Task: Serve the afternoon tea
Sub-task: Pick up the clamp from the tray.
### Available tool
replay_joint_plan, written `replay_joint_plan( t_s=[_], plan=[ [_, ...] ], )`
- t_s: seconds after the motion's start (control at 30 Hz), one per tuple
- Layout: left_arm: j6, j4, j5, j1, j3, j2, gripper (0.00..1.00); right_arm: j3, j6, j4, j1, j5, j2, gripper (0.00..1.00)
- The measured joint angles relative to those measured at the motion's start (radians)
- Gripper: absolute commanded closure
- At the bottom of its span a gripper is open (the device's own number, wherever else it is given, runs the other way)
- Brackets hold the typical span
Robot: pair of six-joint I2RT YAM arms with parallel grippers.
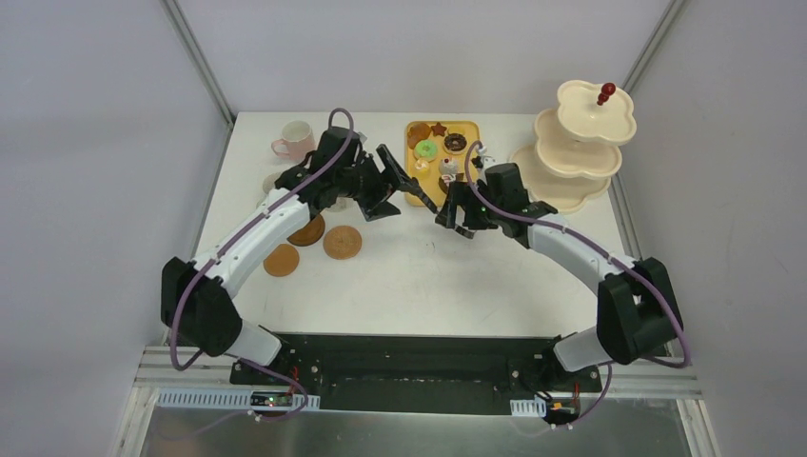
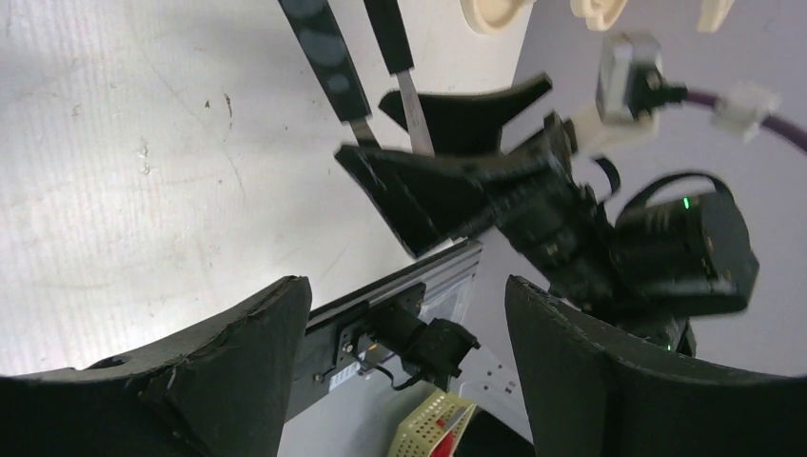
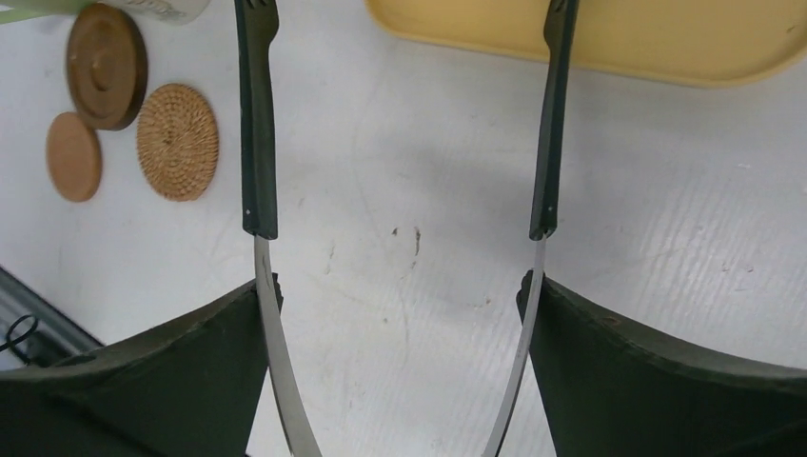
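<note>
Squeezing gently, the right gripper [image 3: 395, 286], clasped wide around the black tongs [image 3: 257, 143], should centre their tips over one toy pastry [image 1: 425, 149] on the yellow tray [image 3: 666, 48] ahead, left gripper [image 2: 407, 286] spread, empty.

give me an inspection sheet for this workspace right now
surface: white table, scuffed
job's things: pink mug and three coasters at left; pastries on the yellow tray; tier stand looks bare
clutter: nothing seen
grippers: left gripper open, empty; right gripper holds the black tongs
cables: purple cables along both arms
surroundings: grey walls
</note>
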Motion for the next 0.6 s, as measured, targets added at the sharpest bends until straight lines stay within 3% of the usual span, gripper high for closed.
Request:
replay_joint_plan(
  t_s=[0.43,0.53,0.6],
  plan=[
    [-0.132,0.145,0.014,-0.034,0.019,0.222,0.18,-0.143,0.064,0.060,-0.019,-0.138,-0.193,0.08],
    [-0.146,0.179,0.018,-0.049,0.026,0.248,0.24,-0.143,0.066,0.065,-0.019,-0.153,-0.210,0.08],
    [-0.153,0.194,0.019,-0.056,0.030,0.262,0.34,-0.143,0.069,0.064,-0.019,-0.162,-0.219,0.07]
  ],
)
